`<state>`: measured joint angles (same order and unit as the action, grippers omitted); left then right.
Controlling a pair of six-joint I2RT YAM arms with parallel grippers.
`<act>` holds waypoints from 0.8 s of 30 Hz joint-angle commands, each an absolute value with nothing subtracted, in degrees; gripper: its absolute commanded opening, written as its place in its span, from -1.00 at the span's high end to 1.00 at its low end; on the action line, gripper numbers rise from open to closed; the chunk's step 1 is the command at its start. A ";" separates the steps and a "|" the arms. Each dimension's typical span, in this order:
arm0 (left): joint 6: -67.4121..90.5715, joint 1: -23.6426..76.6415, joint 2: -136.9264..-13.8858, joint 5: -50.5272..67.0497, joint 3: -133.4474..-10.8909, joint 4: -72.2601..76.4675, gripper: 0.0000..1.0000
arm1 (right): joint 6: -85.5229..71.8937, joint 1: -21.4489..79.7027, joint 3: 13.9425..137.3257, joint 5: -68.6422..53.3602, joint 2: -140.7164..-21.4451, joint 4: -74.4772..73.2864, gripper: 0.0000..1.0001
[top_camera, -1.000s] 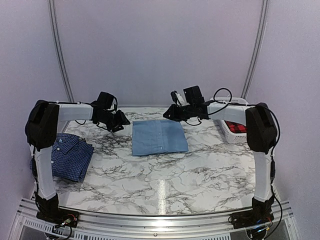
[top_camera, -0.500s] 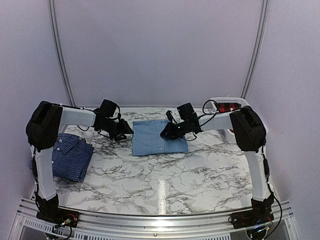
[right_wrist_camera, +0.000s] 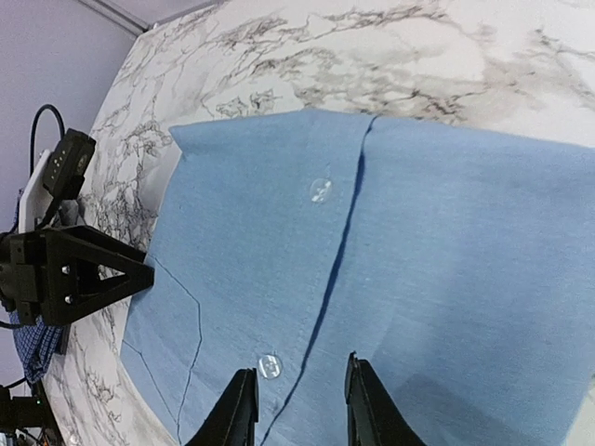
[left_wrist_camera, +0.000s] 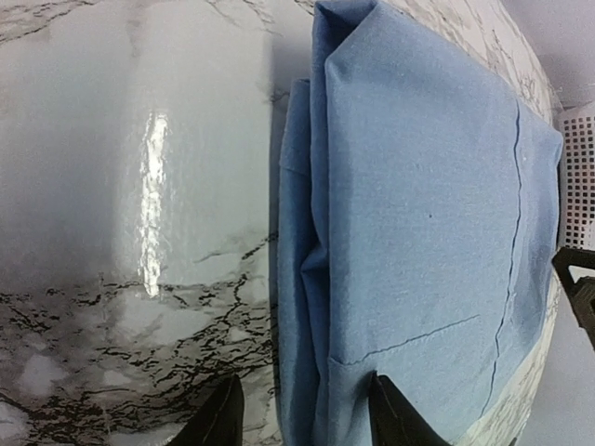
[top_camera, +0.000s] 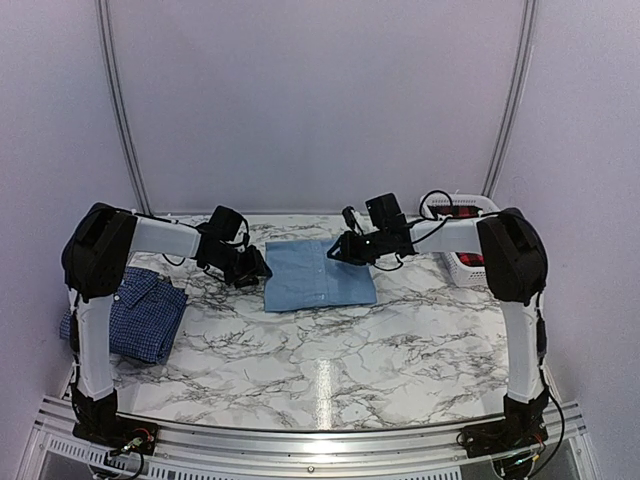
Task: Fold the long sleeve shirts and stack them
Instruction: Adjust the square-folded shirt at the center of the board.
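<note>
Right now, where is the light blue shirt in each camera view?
Top external: the light blue shirt lies mid-table, toward the back.
Left wrist: the light blue shirt fills the right half, folded edges facing left.
Right wrist: the light blue shirt covers most of the lower frame, buttons showing.
Shared landmark: the marble table around it.

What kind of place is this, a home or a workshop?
Most likely a robot test booth, not a home: plain lilac walls close in a marble-patterned table, and the left arm and right arm are bolted to a metal rail at its near edge.
</note>
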<state>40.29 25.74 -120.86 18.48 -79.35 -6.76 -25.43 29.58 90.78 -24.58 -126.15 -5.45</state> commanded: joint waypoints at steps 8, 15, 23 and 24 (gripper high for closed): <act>40.00 29.56 -124.32 11.49 -81.87 -11.47 0.18 | -24.40 25.41 88.51 -24.90 -126.16 -4.66 0.44; 41.64 29.71 -124.40 8.04 -81.37 -12.71 0.30 | -24.94 23.68 88.15 -25.19 -127.99 -4.70 0.46; 40.42 29.75 -123.68 5.14 -81.61 -14.60 0.16 | -24.79 23.38 87.44 -24.86 -127.79 -4.93 0.48; 40.32 29.79 -123.93 4.76 -82.03 -15.05 0.16 | -24.79 23.38 87.26 -24.76 -127.53 -4.89 0.48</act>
